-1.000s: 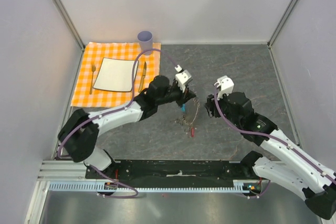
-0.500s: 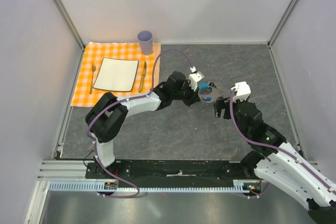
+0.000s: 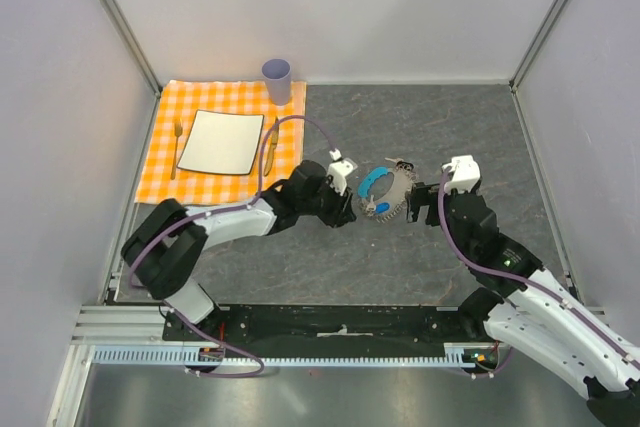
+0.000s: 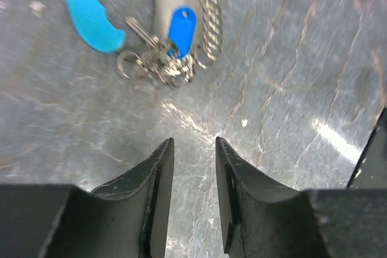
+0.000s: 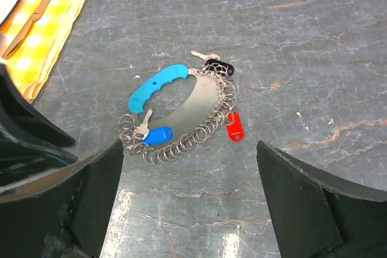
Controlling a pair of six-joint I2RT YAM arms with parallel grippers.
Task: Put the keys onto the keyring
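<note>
**Top external view.** The keyring (image 3: 388, 193) is seen lying flat on the grey table (image 3: 440, 127), between the two grippers. Its cyan clasp (image 3: 373, 181) is turned toward the left arm. The left gripper (image 3: 353, 201) is placed just beside the clasp side of the loop, and the right gripper (image 3: 416, 197) just beside the opposite side. Contact with either cannot be told from this view. At the far left an orange checked placemat (image 3: 160, 172) carries a white plate (image 3: 220, 142), a fork (image 3: 177, 147) and a knife (image 3: 270, 145). A lilac cup (image 3: 277, 78) stands at its far edge.

**Left wrist view** (slightly blurred). The left fingers (image 4: 154, 197) are parted by a narrow gap. Nothing is pinched, and bare table shows between them. Ahead of the tips and clear of them, the clasp end is seen. A blue tag (image 4: 181, 25) and small silver keys (image 4: 142, 31) are bunched against the chain (image 4: 210, 19).

**Right wrist view.** The right fingers (image 5: 91, 203) are spread wide and nothing is held. The whole keyring is framed between them on the table.
- The clasp is at the upper left, and the chain runs round the right side to the near end.
- The blue tag lies at the near end, touching the chain.
- A red tag (image 5: 234, 126) lies just outside the chain on the right, touching it.
- A dark tag (image 5: 217, 66) and a silver key are at the far end.

Whether the keys are threaded on the chain cannot be told.
</note>
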